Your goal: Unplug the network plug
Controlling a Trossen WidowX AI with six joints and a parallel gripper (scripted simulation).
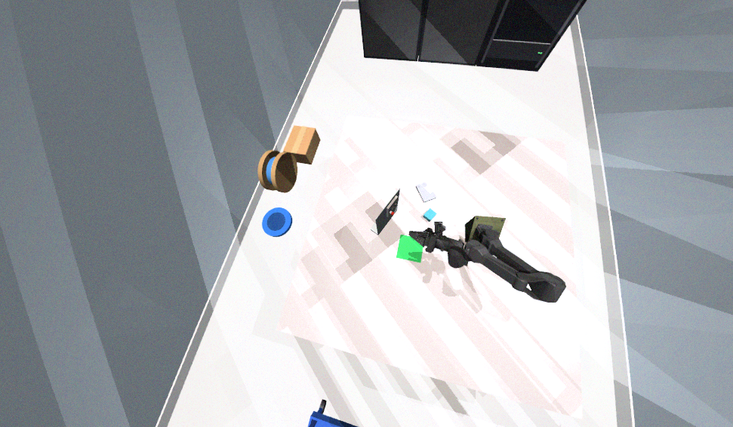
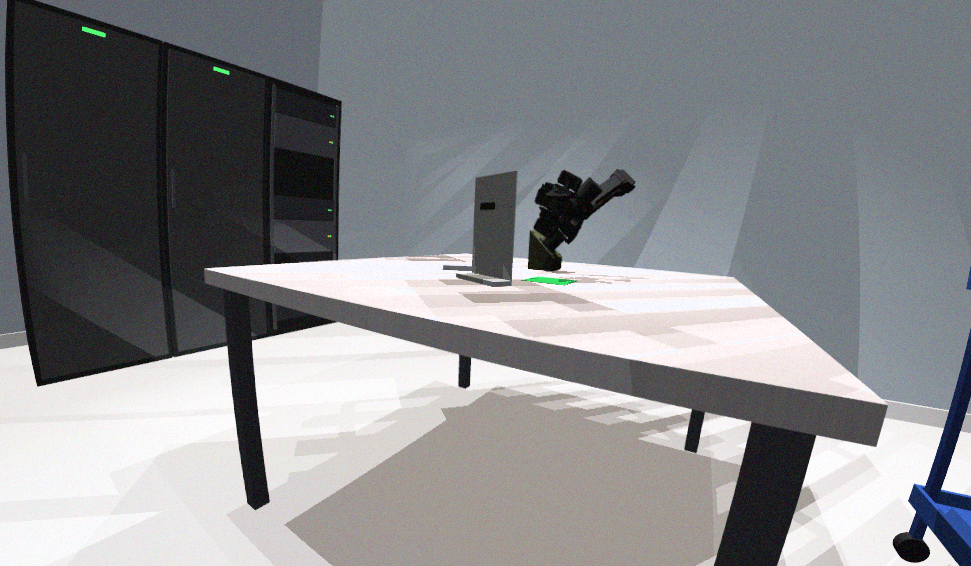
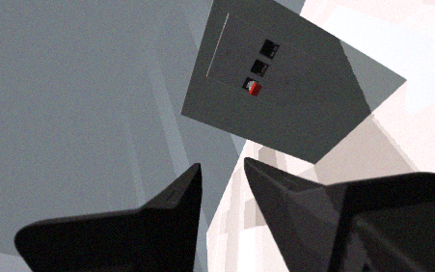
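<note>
The red plug [image 3: 256, 89] [image 1: 392, 213] sits in the end socket of a row of three on the dark upright panel [image 3: 294, 111] [image 1: 383, 219] [image 2: 494, 239]. A pale piece shows at the plug's socket end; its thin tab cannot be made out clearly. The other two sockets look empty. My gripper [image 3: 222, 166] [image 1: 412, 235] is partly open, with nothing between its fingers. It is in the air in front of the panel, apart from the plug, and overlaps the upper edge of the green marked square [image 1: 409, 249] [image 2: 548, 280] in the top view. The square's corner shows at the wrist view's right edge.
A small cyan block [image 1: 429, 215] and a flat pale plate [image 1: 425, 191] lie near the panel, on the arm base's side. The arm's olive base [image 1: 491, 224] [image 2: 542, 254] stands behind them. Black cabinets [image 1: 448, 37] [image 2: 94, 197] stand beyond the table.
</note>
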